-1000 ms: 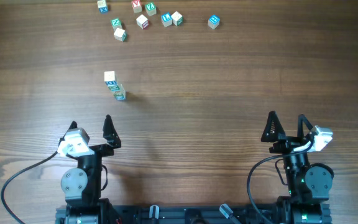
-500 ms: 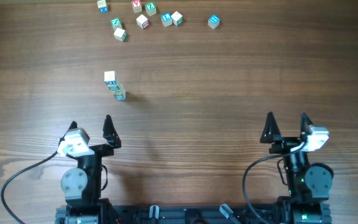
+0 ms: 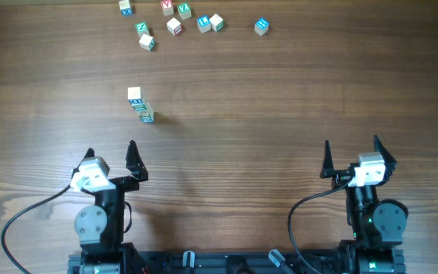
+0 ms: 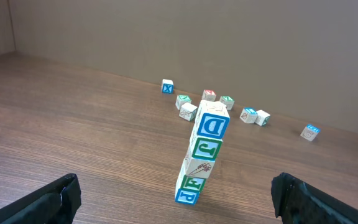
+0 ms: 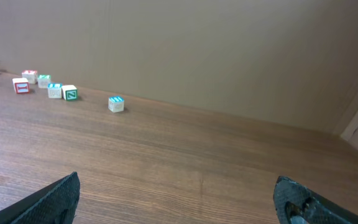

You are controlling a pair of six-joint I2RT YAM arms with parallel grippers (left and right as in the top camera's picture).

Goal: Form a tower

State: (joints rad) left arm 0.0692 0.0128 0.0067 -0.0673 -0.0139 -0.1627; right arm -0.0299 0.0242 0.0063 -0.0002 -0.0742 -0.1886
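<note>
The tower (image 4: 202,152) is a slim, slightly leaning column of several pale letter cubes with blue and green faces. It stands on the wooden table (image 3: 280,99), left of centre (image 3: 139,105). My left gripper (image 3: 110,150) rests open near the front edge, well short of the tower, with nothing between its fingers (image 4: 55,199). At the front right my right gripper (image 3: 350,148) is open too, and empty. Its wrist view shows bare wood between its fingertips (image 5: 55,199).
Several loose cubes lie scattered along the far edge (image 3: 175,26), some red-marked (image 5: 21,86). One teal-topped cube (image 3: 261,27) sits apart to their right (image 5: 115,103). A tan wall (image 5: 197,50) backs the table. Cables trail from both grippers.
The right gripper has turned at the wrist, so its fingers now stand square to the table's front edge. The left arm, the tower and the loose cubes have not moved.
</note>
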